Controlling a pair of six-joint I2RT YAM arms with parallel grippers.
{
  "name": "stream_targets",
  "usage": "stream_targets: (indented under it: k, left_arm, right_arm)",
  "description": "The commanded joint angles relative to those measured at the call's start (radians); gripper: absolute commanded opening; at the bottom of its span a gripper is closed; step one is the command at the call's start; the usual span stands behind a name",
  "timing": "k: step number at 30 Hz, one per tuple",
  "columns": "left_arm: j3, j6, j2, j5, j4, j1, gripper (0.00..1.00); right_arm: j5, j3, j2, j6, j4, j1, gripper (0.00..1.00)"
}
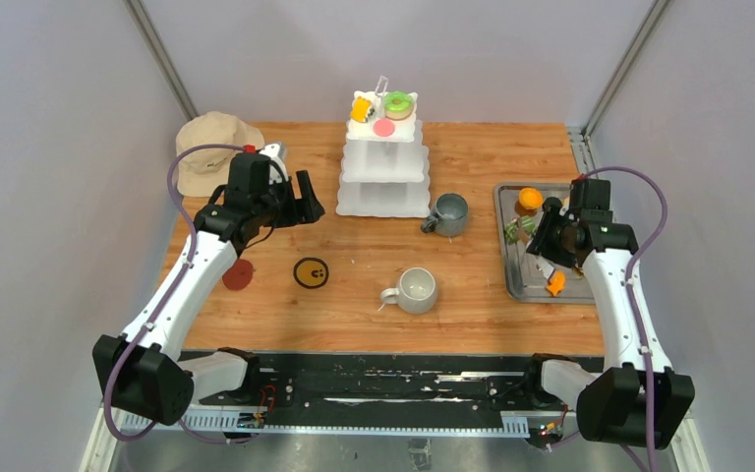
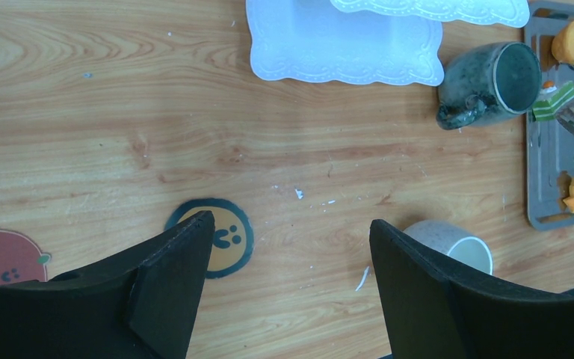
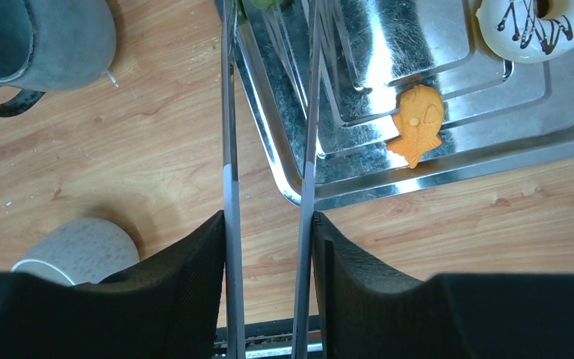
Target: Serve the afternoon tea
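**A:** Where does the tea stand?

**B:** The white stand (image 1: 383,182) is at the middle of the table's (image 1: 472,157) far edge. Its top tier carries a green-pink donut (image 1: 398,103), a yellow piece (image 1: 361,108) and a pink piece (image 1: 383,127). The dark grey mug (image 1: 448,214) is just right of the stand's base, and the light grey mug (image 1: 416,290) sits closer to the near edge.

**A:** And the rest?

**B:** It's in the steel tray (image 1: 526,280) along the right edge: an orange ball (image 1: 529,199), a green piece (image 1: 516,231), an orange fish (image 3: 417,120) and a white donut (image 3: 531,30).

**A:** The arms?

**B:** The right gripper (image 3: 269,217) pinches metal tongs (image 3: 228,134), whose blades reach over the tray's left rim. Their tips seem to meet the green piece, but the wrist view cuts them off. The left gripper (image 2: 291,228) hangs spread wide and holds nothing, above the yellow sticker (image 1: 311,272) on the table's left half.
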State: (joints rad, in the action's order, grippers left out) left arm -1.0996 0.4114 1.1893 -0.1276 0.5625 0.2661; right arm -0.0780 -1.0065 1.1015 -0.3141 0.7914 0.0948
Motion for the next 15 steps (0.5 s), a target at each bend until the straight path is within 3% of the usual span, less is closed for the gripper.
stream_targets:
  k: [1, 15]
  left_arm:
    - [-0.012, -0.008, -0.006, -0.009, -0.012, 0.006, 0.81]
    - [-0.012, -0.015, 0.011, -0.005, -0.017, 0.006, 0.8]
  right_arm:
    - [0.013, -0.028, -0.018, -0.028, -0.005, -0.025, 0.43]
    - [0.099, -0.029, 0.06, -0.123, -0.075, -0.108, 0.43]
